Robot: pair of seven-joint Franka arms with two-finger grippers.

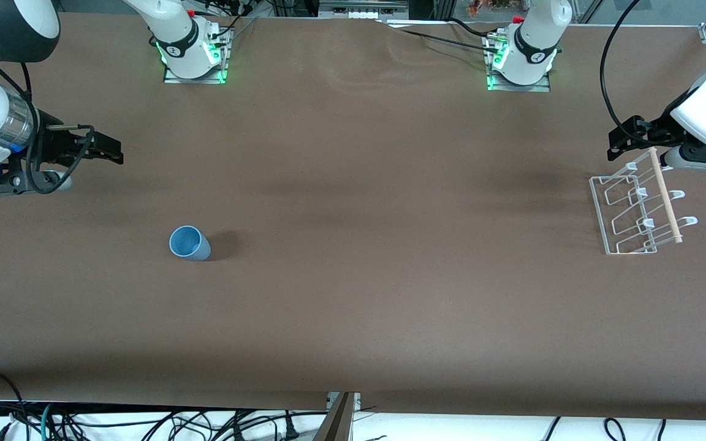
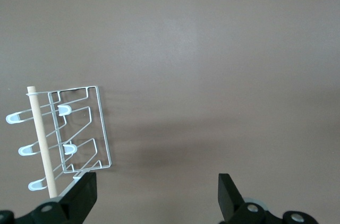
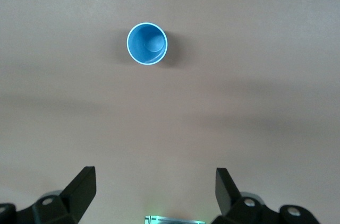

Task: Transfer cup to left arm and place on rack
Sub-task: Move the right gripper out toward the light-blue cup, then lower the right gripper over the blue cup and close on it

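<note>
**Both sets of fingers spread wide and empty; cup and rack on the worktop**

We start at the right gripper: its fingers stand spread as far apart as they go, with nothing between them. It hangs above the worktop at the right arm's end, and its wrist view looks straight down into the cup, which shows well clear of the fingertips.

The left gripper is in the same state, its fingers wide apart and gripping nothing. It hovers at the left arm's end of the worktop, just over the corner of the rack that lies farthest from the front camera. In the left wrist view one fingertip overlaps the rack's lower edge; they do not touch.

Moving outward, the cup stands upright on the worktop with its mouth up, toward the right arm's end and nearer to the front camera than the right gripper. Nothing touches it.

The rack sits on the worktop at the left arm's end, well apart from the cup, its wooden dowel running across the top and white hook tips pointing outward.
</note>
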